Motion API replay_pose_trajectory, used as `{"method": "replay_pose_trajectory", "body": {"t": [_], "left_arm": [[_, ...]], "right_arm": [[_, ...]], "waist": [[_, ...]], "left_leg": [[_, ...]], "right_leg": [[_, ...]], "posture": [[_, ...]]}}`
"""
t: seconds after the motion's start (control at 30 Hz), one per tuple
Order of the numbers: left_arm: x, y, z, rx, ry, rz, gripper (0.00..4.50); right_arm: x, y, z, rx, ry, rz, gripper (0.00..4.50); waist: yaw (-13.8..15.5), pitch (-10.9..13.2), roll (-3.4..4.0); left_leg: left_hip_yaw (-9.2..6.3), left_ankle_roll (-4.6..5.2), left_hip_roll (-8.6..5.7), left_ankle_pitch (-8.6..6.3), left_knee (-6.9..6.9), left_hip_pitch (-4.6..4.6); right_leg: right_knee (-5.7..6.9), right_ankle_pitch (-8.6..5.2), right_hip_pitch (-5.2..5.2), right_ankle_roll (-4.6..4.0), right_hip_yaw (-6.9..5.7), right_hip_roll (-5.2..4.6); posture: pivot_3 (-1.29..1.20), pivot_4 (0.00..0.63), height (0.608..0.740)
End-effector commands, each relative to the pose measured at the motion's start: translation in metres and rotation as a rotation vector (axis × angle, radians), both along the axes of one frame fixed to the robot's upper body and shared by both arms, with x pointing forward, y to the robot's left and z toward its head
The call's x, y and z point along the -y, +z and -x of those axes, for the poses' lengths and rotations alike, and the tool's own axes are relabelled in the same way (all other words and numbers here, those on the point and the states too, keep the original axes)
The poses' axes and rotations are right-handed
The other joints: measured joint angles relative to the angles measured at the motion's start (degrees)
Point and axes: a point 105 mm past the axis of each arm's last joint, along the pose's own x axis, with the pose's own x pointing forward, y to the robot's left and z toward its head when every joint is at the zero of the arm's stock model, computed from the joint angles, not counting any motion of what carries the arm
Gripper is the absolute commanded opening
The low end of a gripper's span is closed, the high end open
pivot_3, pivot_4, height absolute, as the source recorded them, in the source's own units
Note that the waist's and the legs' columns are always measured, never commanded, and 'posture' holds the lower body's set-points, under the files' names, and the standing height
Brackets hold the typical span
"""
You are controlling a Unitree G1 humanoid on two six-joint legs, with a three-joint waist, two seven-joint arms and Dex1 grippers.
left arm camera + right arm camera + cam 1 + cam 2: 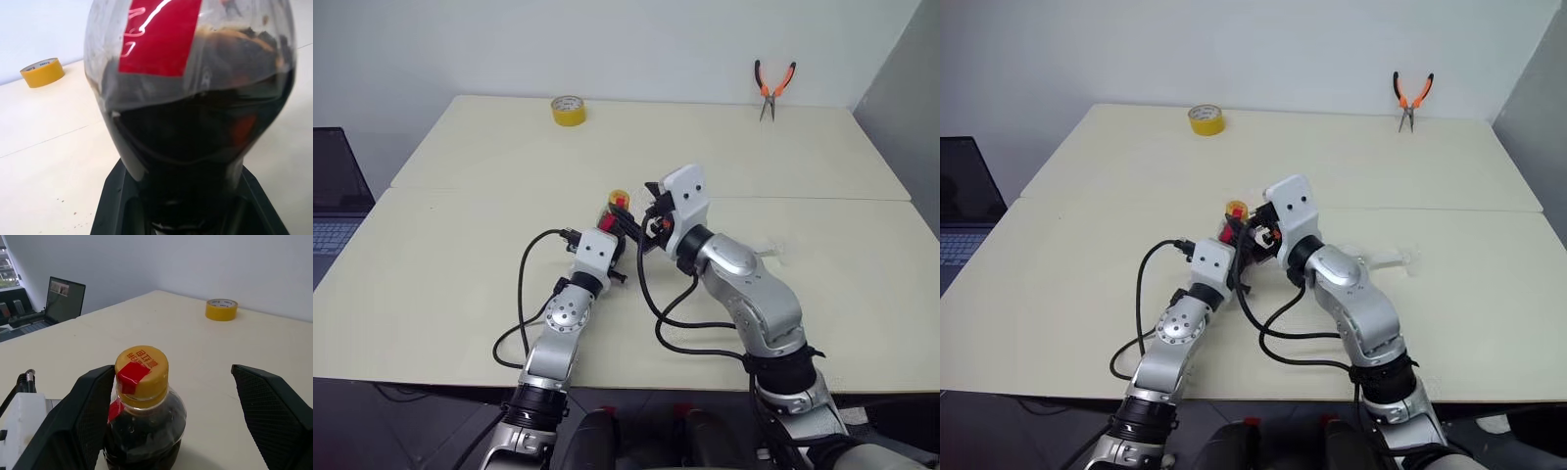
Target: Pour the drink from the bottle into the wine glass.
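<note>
Cola-dark liquid [195,147] fills most of the small clear plastic bottle [144,418] with the rounded body, red label and yellow cap [142,369], which is held, leaning a little, above the middle of the pale cream table [460,235]. We see our left gripper [190,215] clamped low on the bottle's body, its two black fingers [115,205] pressed against either side of the plastic, so the bottle is firmly in its hold. Our right gripper [183,416] hangs just above and behind the cap with its textured black fingers [271,406] spread wide; one finger stands close beside the bottle's shoulder and neck, the other well clear on the far side, and nothing is held between them. From the head camera the two grippers meet at the bottle, the right arm reaching across from the right and the left arm coming up from below it. A clear, colourless stemmed wine glass [1391,260] seems to lie on its side on the table to the right of the right arm, apart from both grippers, though it is faint and hard to make out. A yellow tape roll [568,110] sits near the far edge of the table, orange-handled pliers [772,86] hang on the wall beyond it, and an open laptop [335,196] stands off to the left.
</note>
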Motion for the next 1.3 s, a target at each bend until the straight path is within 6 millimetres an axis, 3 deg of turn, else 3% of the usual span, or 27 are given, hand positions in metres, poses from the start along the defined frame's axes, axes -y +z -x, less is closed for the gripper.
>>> {"method": "replay_pose_trajectory", "body": {"t": [0.03, 0.73, 0.87, 0.97, 1.17, 1.3], "left_arm": [[-0.002, 0.024, 0.001, 0.092, -0.001, 0.02, 0.95], [-0.006, 0.026, 0.0, 0.083, 0.005, 0.068, 0.95], [-0.015, 0.026, -0.004, 0.041, 0.022, 0.172, 0.95], [-0.034, 0.022, -0.014, 0.003, 0.095, 0.231, 0.95], [-0.053, 0.016, -0.031, -0.024, 0.149, 0.249, 0.95], [-0.065, 0.013, -0.042, -0.037, 0.173, 0.265, 0.95]], "right_arm": [[0.015, 0.014, 0.002, 0.043, -0.039, -0.035, 4.04], [0.009, 0.001, 0.025, -0.007, 0.123, 0.014, 4.04], [0.014, 0.0, 0.026, 0.0, 0.131, 0.033, 4.04], [0.024, -0.006, 0.03, -0.017, 0.162, 0.073, 4.04], [0.026, -0.014, 0.048, -0.054, 0.278, 0.107, 4.04], [0.026, -0.019, 0.048, -0.056, 0.267, 0.125, 4.04]], "waist": [[0.0, 0.0, 0.0], [0.0, 0.0, 0.0], [0.0, 0.0, 0.0], [0.1, 0.0, -0.01], [0.1, 0.0, -0.01], [0.2, 0.0, -0.02]], "left_leg": [[0.0, 0.0, 0.0, 0.0, 0.0, 0.0], [0.0, 0.0, 0.0, 0.0, 0.0, 0.0], [0.0, 0.0, -0.01, 0.0, 0.01, -0.01], [-0.01, 0.0, 0.0, 0.0, 0.01, -0.01], [-0.01, 0.0, -0.03, 0.0, 0.02, -0.02], [-0.05, 0.01, -0.03, 0.0, 0.03, 0.0]], "right_leg": [[0.0, 0.0, 0.0, 0.0, -0.01, 0.0], [-0.01, 0.0, 0.0, 0.0, 0.0, 0.0], [-0.01, 0.0, 0.0, 0.0, 0.0, 0.0], [-0.01, 0.0, 0.0, 0.0, -0.01, 0.0], [-0.04, 0.0, 0.02, 0.01, -0.02, 0.0], [-0.02, 0.0, 0.04, 0.01, -0.08, 0.0]], "posture": [[0.0, 0.15, 0.74], [0.0, 0.15, 0.74], [0.0, 0.15, 0.74], [0.0, 0.15, 0.74], [0.0, 0.15, 0.74], [0.0, 0.15, 0.74]]}}
